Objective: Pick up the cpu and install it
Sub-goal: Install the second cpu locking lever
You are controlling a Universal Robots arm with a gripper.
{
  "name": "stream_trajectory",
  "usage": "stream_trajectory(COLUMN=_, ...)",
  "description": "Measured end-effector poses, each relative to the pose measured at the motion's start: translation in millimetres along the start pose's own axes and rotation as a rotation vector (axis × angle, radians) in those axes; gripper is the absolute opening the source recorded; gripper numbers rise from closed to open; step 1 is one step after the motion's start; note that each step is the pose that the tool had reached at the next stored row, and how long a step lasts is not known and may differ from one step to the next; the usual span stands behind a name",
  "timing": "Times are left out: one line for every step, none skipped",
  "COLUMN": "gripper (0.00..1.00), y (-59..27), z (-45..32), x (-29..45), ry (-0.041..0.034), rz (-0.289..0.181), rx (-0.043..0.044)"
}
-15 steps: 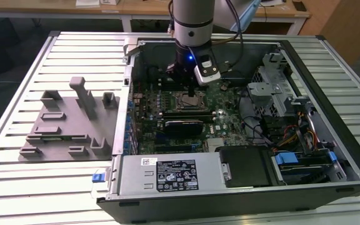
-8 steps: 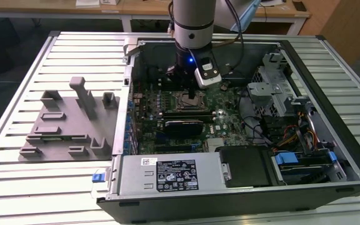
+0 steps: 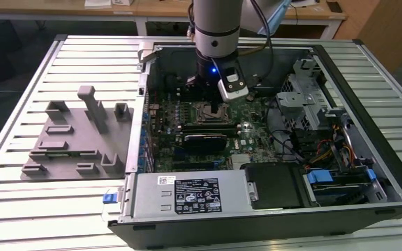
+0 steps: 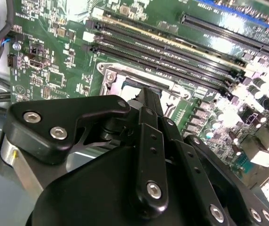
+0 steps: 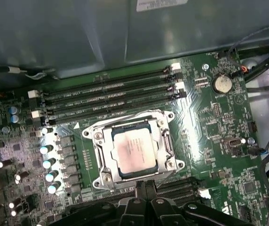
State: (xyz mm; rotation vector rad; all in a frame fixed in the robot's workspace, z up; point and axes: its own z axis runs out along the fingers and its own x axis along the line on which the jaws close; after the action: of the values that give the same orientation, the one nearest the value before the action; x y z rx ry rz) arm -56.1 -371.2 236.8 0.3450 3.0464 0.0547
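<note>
The cpu [image 5: 132,153], a silvery square chip with a paler rim, lies flat inside the metal socket frame [image 5: 99,141] on the green motherboard [image 5: 209,122]. In the first wrist view my gripper [image 5: 146,185] hovers just beside the socket's edge, its two black fingers pressed together with nothing between them. In the second wrist view the gripper [image 4: 146,94] and its black linkages cover most of the socket [image 4: 120,77]. In the exterior view the arm [image 3: 215,31] reaches down into the open computer case [image 3: 368,130], above the socket [image 3: 211,112].
Memory slots [image 5: 111,96] run along one side of the socket, a row of capacitors [image 5: 50,160] along another. A grey plastic fixture [image 3: 75,138] with upright blocks stands on the slatted table at the exterior view's left. Power supply [image 3: 187,196], drive cage [image 3: 313,99] and cables crowd the case.
</note>
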Motion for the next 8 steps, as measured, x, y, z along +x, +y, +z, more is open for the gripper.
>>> stream_trajectory(gripper=0.11, y=-1.0, z=0.0, x=-0.2, ry=0.0000, rz=0.000, rx=0.0000)
stream_trajectory(gripper=0.11, y=-2.0, z=0.0, x=-0.5, ry=0.0000, rz=0.000, rx=-0.0001)
stream_trajectory(gripper=0.11, y=-3.1, z=-0.1, x=-0.7, ry=0.0000, rz=0.000, rx=0.0000)
stream_trajectory(gripper=0.11, y=-4.1, z=-0.1, x=-0.9, ry=0.0000, rz=0.000, rx=0.0001)
stream_trajectory(gripper=0.11, y=-5.2, z=-0.2, x=-1.2, ry=0.0000, rz=0.000, rx=0.0001)
stream_trajectory(gripper=0.11, y=-6.3, z=-0.2, x=-1.4, ry=0.0001, rz=0.000, rx=0.0000)
stream_trajectory(gripper=0.11, y=-7.3, z=-0.2, x=-1.7, ry=0.0000, rz=0.000, rx=0.0000)
stream_trajectory(gripper=0.11, y=-8.3, z=-0.2, x=-1.9, ry=0.0000, rz=0.000, rx=0.0000)
